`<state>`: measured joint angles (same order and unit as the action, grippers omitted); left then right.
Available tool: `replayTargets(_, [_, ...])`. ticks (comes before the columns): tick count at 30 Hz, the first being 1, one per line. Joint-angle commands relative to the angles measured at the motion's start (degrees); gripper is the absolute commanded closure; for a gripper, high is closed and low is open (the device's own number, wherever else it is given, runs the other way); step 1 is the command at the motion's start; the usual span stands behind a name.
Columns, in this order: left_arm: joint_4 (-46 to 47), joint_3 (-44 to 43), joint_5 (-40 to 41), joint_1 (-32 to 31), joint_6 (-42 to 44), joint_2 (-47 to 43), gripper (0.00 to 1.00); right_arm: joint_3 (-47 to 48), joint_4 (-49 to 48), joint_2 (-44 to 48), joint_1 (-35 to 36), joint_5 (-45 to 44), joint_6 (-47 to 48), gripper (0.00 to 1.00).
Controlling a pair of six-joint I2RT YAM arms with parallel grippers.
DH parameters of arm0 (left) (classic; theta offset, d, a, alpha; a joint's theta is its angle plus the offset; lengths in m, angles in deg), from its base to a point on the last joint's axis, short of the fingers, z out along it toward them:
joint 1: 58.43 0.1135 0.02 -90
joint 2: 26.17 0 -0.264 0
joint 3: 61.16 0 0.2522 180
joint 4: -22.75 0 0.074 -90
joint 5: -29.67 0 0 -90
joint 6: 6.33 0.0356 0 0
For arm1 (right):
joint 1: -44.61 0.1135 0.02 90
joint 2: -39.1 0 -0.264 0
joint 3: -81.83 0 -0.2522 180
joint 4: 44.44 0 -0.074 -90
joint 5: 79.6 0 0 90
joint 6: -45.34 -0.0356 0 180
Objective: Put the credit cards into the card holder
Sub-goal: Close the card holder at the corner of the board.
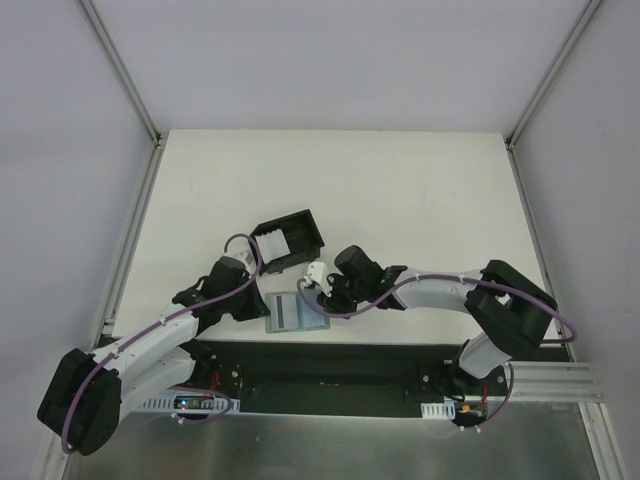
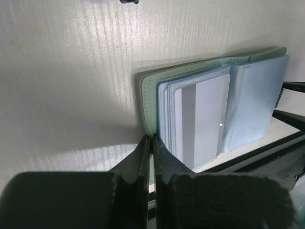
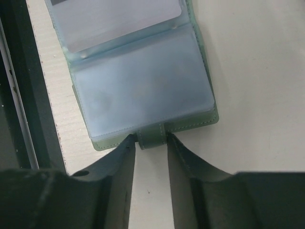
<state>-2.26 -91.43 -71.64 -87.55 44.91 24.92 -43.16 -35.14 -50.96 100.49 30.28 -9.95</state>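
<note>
Left wrist view is showing the left gripper [image 2: 152, 140] with its fingers pressed together at the middle of a short edge of the green case [image 2: 148, 95], seemingly nipping the thin cover edge there. The case is lying open, and the whitish-grey card [image 2: 209, 119] is sitting inside one of its clear sleeves. At the opposite end of the case, the right gripper [image 3: 151, 143] is standing with its jaws apart, straddling the snap tab [image 3: 152, 133], tips just beside it. A black tray with a white thing in it is sitting apart from the case, on its side away from the arm bases. The risk, as I am judging it, is that the left pinch is biting very little cover, so a pull on the tab could be dragging the case free or folding it shut over the card. The table [image 1: 400, 200] is ending just beside the case, so a slide could be carrying it off. A light blue card I cannot pick out among the bluish sleeves.
</note>
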Motion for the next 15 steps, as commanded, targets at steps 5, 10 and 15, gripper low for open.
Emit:
replayTargets(5, [-3.34,-0.8,2.43,0.65,1.5,0.42,1.0,3.22,-0.36,-4.34,1.16,-1.33,-3.24,0.83])
replayTargets(10, [-3.78,-0.45,3.05,0.65,0.45,-0.64,1.0,-4.67,-8.6,2.42,1.16,-4.4,-8.87,0.91])
replayTargets(15, [-4.22,-0.98,3.4,0.74,-0.17,-0.12,1.0,-13.29,-22.32,9.11,1.08,-5.03,-14.76,0.92])
